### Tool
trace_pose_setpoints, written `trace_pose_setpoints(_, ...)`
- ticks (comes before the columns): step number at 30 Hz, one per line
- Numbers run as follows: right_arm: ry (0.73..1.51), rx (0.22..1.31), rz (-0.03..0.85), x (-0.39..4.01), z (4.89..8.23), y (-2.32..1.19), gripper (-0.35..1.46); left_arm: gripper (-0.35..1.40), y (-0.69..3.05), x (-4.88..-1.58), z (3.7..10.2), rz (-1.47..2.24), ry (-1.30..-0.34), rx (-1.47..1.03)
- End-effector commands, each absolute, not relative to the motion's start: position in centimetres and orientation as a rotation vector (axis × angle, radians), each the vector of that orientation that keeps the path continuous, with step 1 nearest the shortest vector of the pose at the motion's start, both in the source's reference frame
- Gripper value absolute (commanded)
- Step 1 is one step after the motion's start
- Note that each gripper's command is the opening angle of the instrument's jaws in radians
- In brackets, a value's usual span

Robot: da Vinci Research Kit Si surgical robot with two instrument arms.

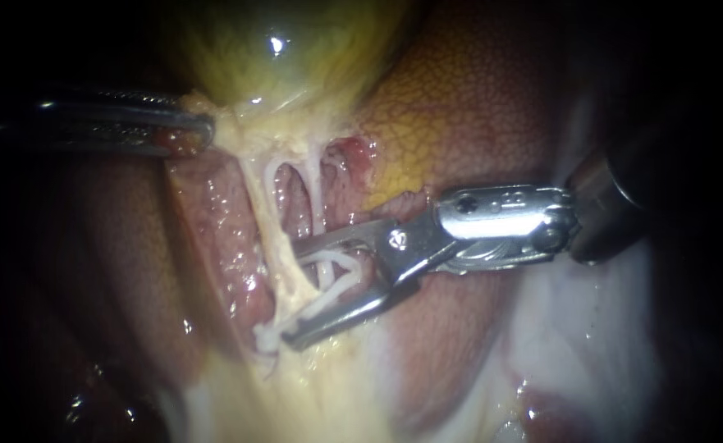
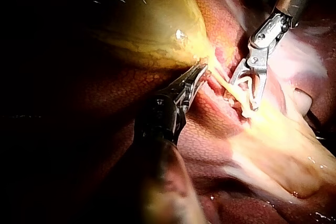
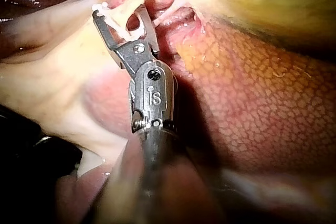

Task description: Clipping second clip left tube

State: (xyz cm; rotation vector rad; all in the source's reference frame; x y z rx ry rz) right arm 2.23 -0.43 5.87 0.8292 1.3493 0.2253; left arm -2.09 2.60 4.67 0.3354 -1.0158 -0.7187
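Right instrument [image 1: 291,293]: one, bright steel with a hinged tip. Its jaws stand wide apart, and each jaw seats one arm of the open clip.
Clips [image 1: 340,283]: two, white; one V-shaped and unclosed, straddling the left tube, the other already closed low on that tube.
Left tube [image 1: 271,226]: pale, glistening and cord-like. It runs slantwise from the gallbladder neck through the open clip's gap.
Right tube [image 1: 316,197]: one, thinner and whitish, just beside the left tube and outside the open clip.
Left instrument [image 1: 201,131]: one, with slim dark metal jaws closed on pale tissue at the gallbladder neck.
Gallbladder [image 1: 295,49]: yellow-green, smooth and wet.
Liver [image 1: 476,98]: red-brown, with a finely mottled surface.
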Motion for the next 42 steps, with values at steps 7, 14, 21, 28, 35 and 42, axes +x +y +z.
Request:
trace_pose_setpoints(7,1.408,0.891,0.228,2.37,5.76,-0.5,0.46,-0.35,2.6,-2.09,4.68,-0.719,-1.016,0.335)
trace_pose_setpoints(14,1.421,0.954,0.206,2.42,5.65,-0.61,0.44,-0.35,2.6,-2.09,4.68,-0.719,-1.016,0.335)
trace_pose_setpoints(21,1.42,0.974,0.205,2.45,5.59,-0.63,0.34,-0.35,2.6,-2.09,4.68,-0.719,-1.016,0.335)
trace_pose_setpoints(28,1.403,1.005,0.242,2.44,5.55,-0.57,0.06,-0.35,2.6,-2.09,4.67,-0.719,-1.016,0.335)
trace_pose_setpoints(35,1.392,1.018,0.266,2.44,5.54,-0.55,-0.18,-0.35,2.6,-2.09,4.67,-0.719,-1.016,0.335)
trace_pose_setpoints(42,1.379,1.044,0.282,2.45,5.57,-0.52,-0.35,-0.35,2.6,-2.09,4.67,-0.719,-1.016,0.335)
